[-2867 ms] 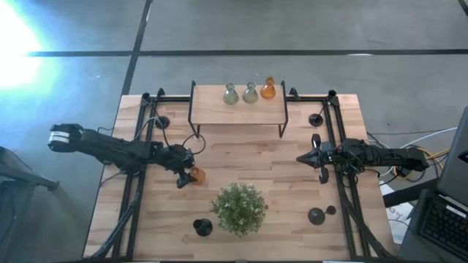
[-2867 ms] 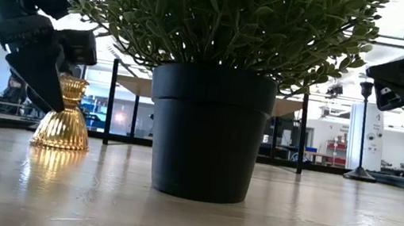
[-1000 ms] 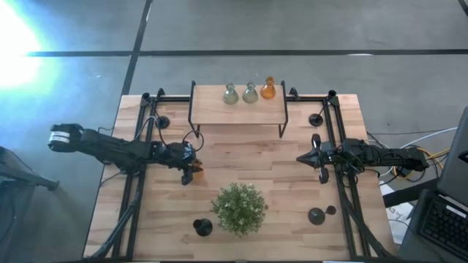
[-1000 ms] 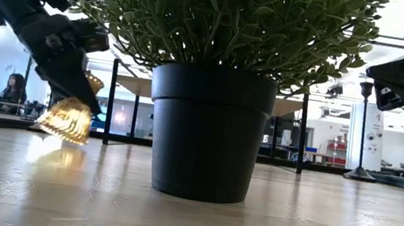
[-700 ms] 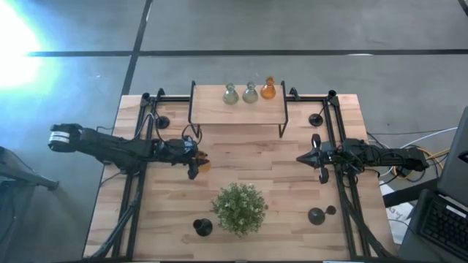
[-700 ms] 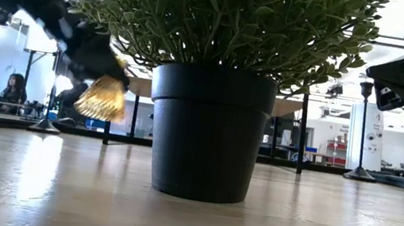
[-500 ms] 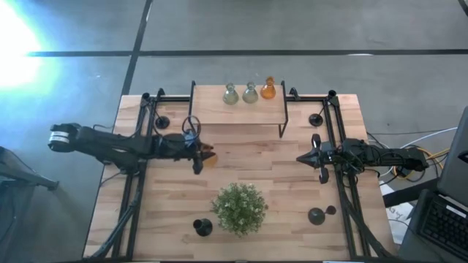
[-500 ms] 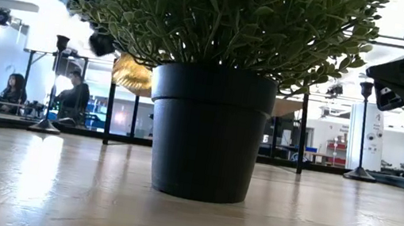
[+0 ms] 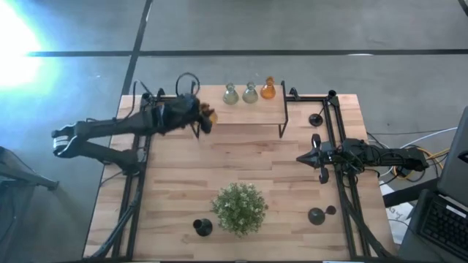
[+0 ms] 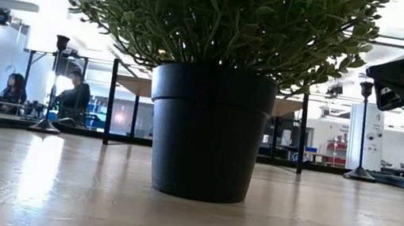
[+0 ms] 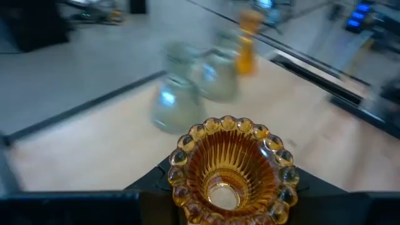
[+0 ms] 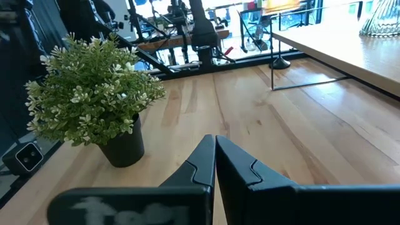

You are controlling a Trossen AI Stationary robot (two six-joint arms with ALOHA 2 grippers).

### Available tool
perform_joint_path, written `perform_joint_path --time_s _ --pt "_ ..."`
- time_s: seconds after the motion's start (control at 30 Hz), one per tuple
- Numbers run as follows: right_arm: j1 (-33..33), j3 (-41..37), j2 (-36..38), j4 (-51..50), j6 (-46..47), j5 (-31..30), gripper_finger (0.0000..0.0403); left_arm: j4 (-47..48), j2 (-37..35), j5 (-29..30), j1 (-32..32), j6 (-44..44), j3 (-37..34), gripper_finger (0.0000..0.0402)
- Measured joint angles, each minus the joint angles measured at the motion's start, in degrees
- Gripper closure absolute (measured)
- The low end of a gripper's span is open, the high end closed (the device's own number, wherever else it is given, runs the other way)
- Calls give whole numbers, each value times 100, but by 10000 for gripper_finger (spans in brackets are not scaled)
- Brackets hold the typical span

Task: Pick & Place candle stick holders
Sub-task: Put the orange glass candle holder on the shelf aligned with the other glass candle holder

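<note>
I start with the table: it lies below both my grippers, and the raised shelf at its far edge sits just under my left gripper. That gripper is closed around an amber ribbed glass vase, mouth facing my wrist camera, held over the shelf's near-left corner. Ahead of it on the shelf stand two pale green vases and an orange one. The potted plant is well behind my left gripper, toward the table's near edge.

My right gripper hangs over the right side of the table with its fingers pressed together and nothing between them.

The candle stick holders are well apart from both grippers: one beside the plant, one near the right front, one at the right rear, one at the left rear just behind my left gripper.

I judge this step is setting the amber vase on the shelf. To do it well I should bring it upright, lower it level onto bare wood left of the green vases without knocking them, and let go only once the base rests flat.

There is blurred white lettering on my right gripper.
</note>
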State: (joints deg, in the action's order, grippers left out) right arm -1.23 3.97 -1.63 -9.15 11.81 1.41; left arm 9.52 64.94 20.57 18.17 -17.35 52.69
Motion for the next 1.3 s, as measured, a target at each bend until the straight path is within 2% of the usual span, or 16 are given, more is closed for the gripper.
perform_joint_path --time_s 0.2,0.33,0.6,0.9,1.3 --pt "1 0 -1 -1 0 0 394 -22 501 -555 914 408 443 269" --pt "1 0 -2 -2 0 0 394 -111 906 -802 1281 686 629 269" --pt "2 0 -2 -2 0 0 394 -154 1513 -877 1605 1360 939 269" --pt "2 0 0 0 0 0 394 -455 1806 -872 1966 1361 955 269" --pt "2 -1 -2 -2 0 0 394 -824 2101 -874 2110 1335 955 269"
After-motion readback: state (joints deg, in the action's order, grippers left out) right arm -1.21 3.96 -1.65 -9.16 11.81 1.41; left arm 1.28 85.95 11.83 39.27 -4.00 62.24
